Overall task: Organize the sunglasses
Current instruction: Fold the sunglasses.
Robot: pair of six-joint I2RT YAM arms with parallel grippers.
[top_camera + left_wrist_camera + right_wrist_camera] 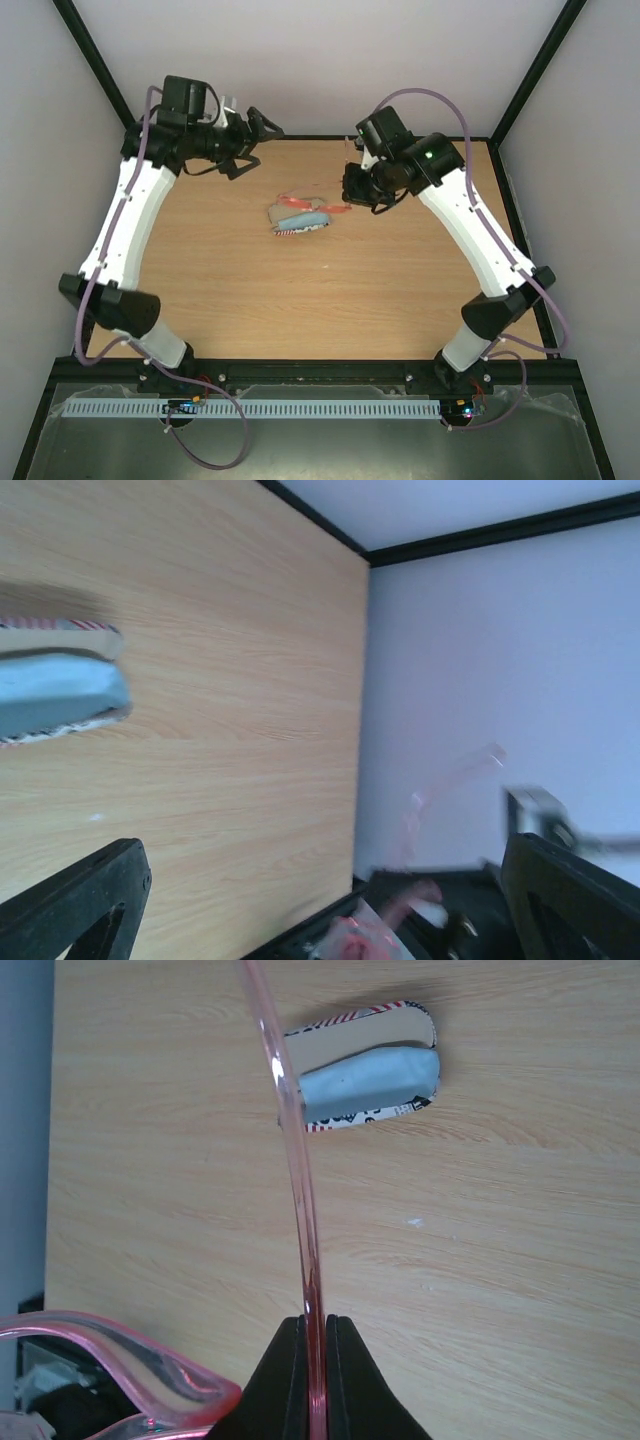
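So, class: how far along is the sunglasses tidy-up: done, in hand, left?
Done: the case lies open with the blue cloth in it. In hand: the right tool pinches the sunglasses by one temple arm; the left tool is open, empty. Left: the sunglasses are not yet in the case.

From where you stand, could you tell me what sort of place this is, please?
Probably a lab test cell for robots: a wooden table boxed in by plain pale walls and black frame posts, with a left arm and a right arm bolted at its near edge.
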